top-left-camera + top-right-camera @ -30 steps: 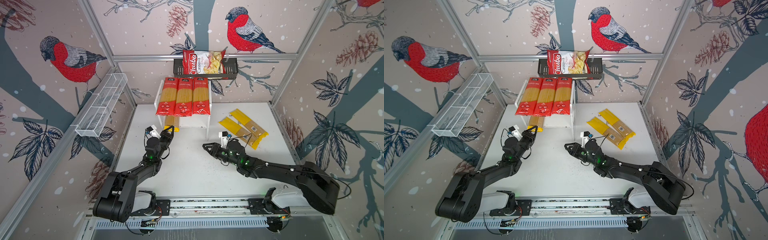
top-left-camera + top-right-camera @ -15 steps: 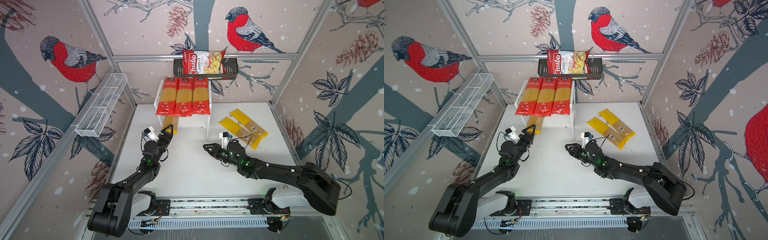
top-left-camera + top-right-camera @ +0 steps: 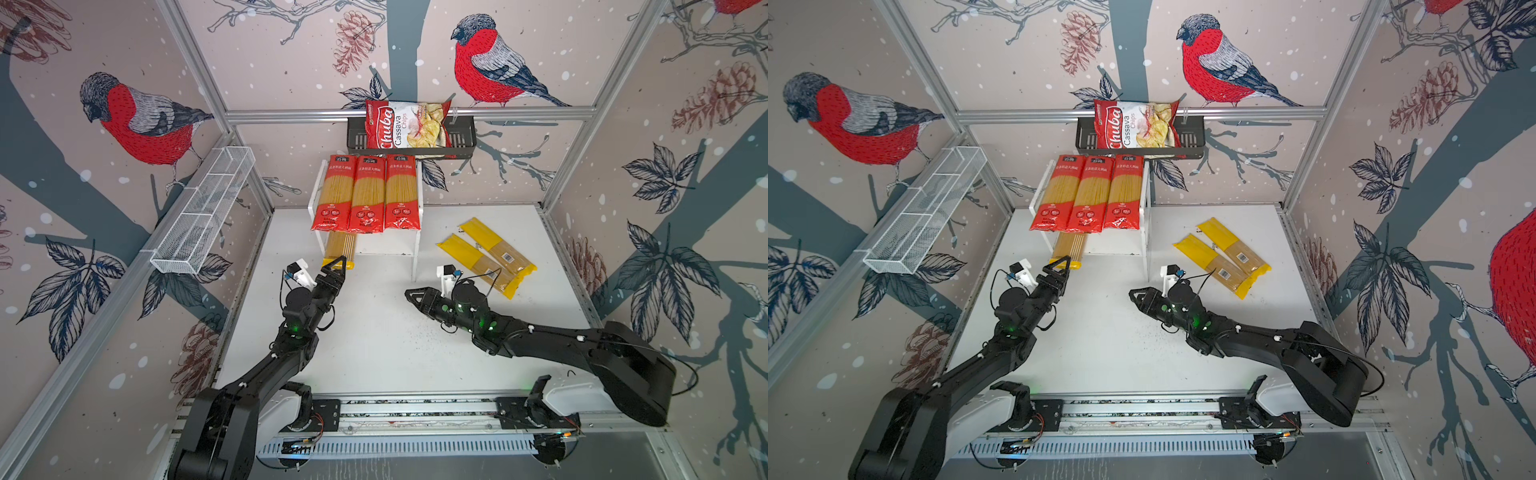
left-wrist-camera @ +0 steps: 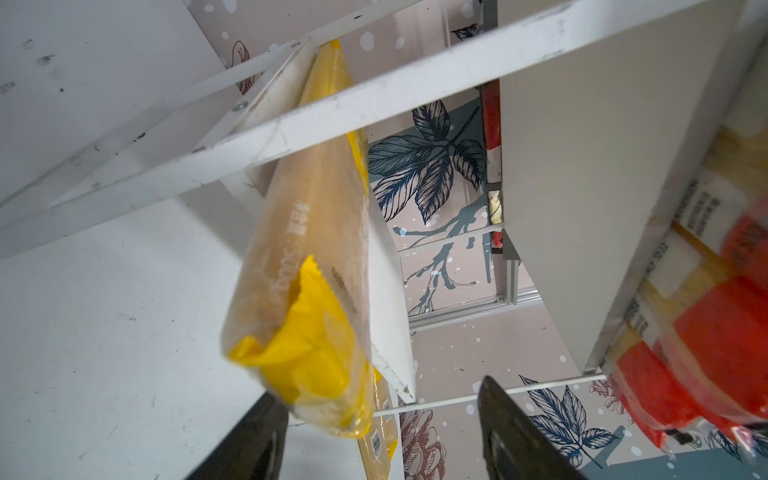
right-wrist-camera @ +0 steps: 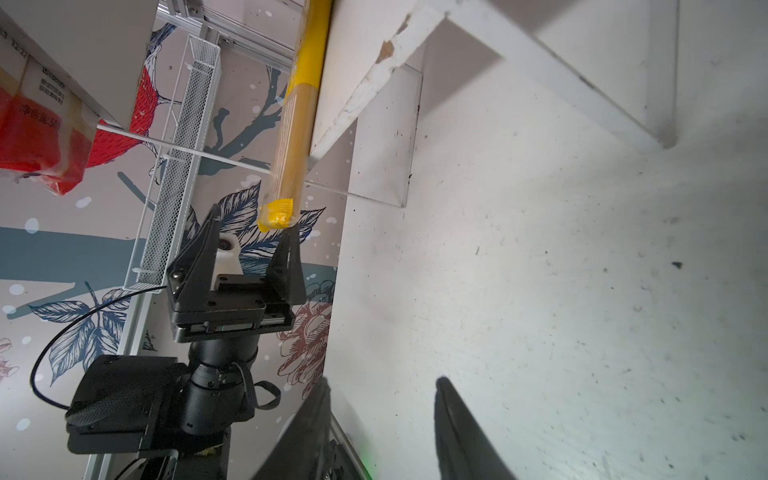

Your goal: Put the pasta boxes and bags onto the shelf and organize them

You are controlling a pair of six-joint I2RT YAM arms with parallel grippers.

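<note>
Three red-ended pasta packets [image 3: 365,195] [image 3: 1088,195] lie side by side on the shelf's top board. The shelf [image 3: 415,253] [image 3: 1147,249] is white with thin legs. One yellow packet [image 3: 338,249] [image 3: 1069,249] [image 4: 307,257] lies on the lower tier with its near end sticking out. My left gripper [image 3: 334,264] [image 4: 376,388] is open at that end, jaws wide apart and not clamping it. Two more yellow packets [image 3: 484,257] [image 3: 1223,257] lie on the table to the right of the shelf. My right gripper [image 3: 409,293] [image 5: 382,380] hangs open and empty over the table.
A Cassava Chips bag [image 3: 405,124] sits in a black wall basket [image 3: 461,139] behind the shelf. A white wire mesh tray [image 3: 203,212] hangs on the left wall. The arm rail [image 3: 415,409] runs along the front edge.
My left gripper has opened and let go of the yellow packet, which stays on the lower tier. The right arm has not moved.
</note>
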